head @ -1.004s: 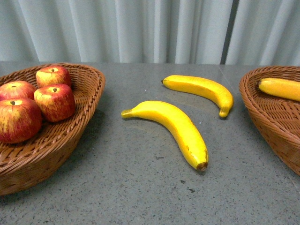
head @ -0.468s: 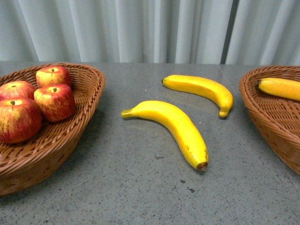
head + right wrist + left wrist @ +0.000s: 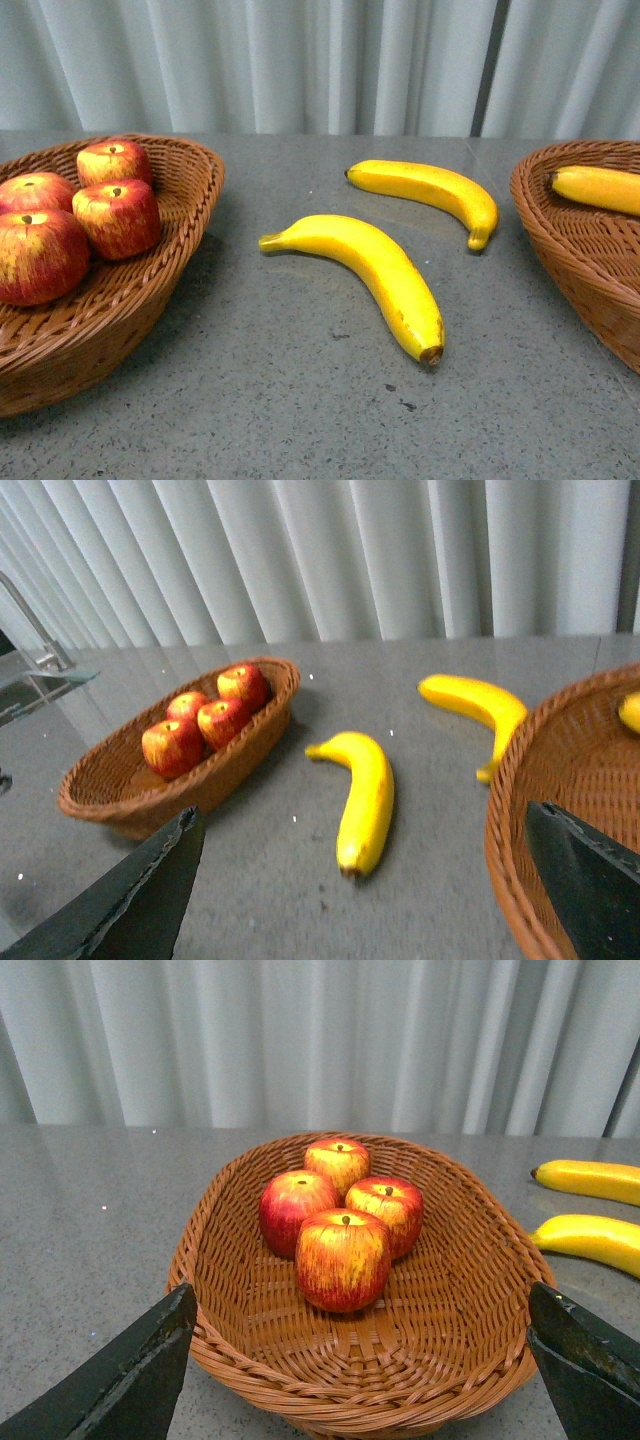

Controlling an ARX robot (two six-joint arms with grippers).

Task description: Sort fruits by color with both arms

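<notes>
Several red apples (image 3: 118,215) lie in the left wicker basket (image 3: 150,290). Two yellow bananas lie on the grey table between the baskets: a near one (image 3: 375,270) and a far one (image 3: 430,190). A third banana (image 3: 600,188) lies in the right basket (image 3: 560,250). No arm shows in the front view. My left gripper (image 3: 360,1310) is open and empty, before the near end of the apple basket (image 3: 240,1355), with the apples (image 3: 342,1258) beyond it. My right gripper (image 3: 362,820) is open and empty, above the table near the near banana (image 3: 365,795) and beside the right basket (image 3: 540,780).
A pale pleated curtain (image 3: 300,60) hangs behind the table's far edge. In the right wrist view a metal tap (image 3: 35,630) and a sink edge stand beyond the apple basket (image 3: 120,800). Bare grey tabletop (image 3: 300,400) lies in front of the bananas.
</notes>
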